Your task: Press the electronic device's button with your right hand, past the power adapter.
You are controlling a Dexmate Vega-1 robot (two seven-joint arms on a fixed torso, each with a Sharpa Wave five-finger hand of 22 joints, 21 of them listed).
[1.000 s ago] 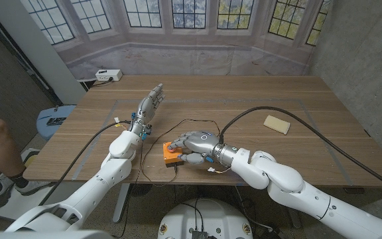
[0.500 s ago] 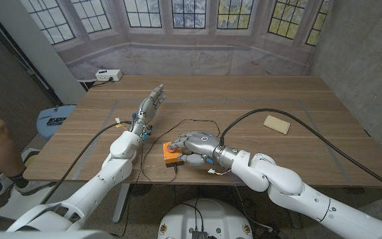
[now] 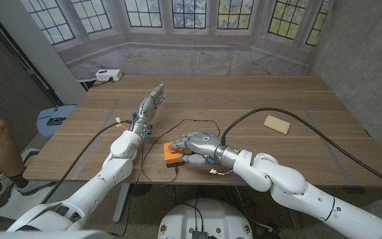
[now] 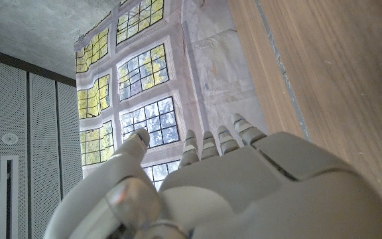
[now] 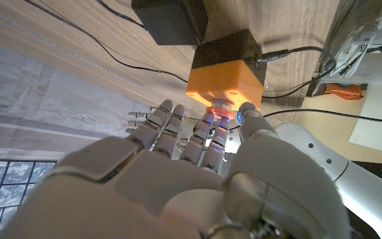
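Wooden table [image 3: 257, 93], mullioned bay windows [image 3: 161, 13] behind, right hand [image 3: 192, 146] fingers spread, pressing orange device [image 3: 171, 154], left hand [image 3: 150, 105] open, fingers extended

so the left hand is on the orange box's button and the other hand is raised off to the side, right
Not quite: it is the right hand on the orange box, fingers at its button, as the right wrist view shows. The left hand is the one raised to the side.

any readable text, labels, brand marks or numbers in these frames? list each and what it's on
None readable.
Orange device: no marking visible on the faces shown.
Black power adapter: no label visible.
White box at the table's far left corner: too small to tell.
Tan block: plain.
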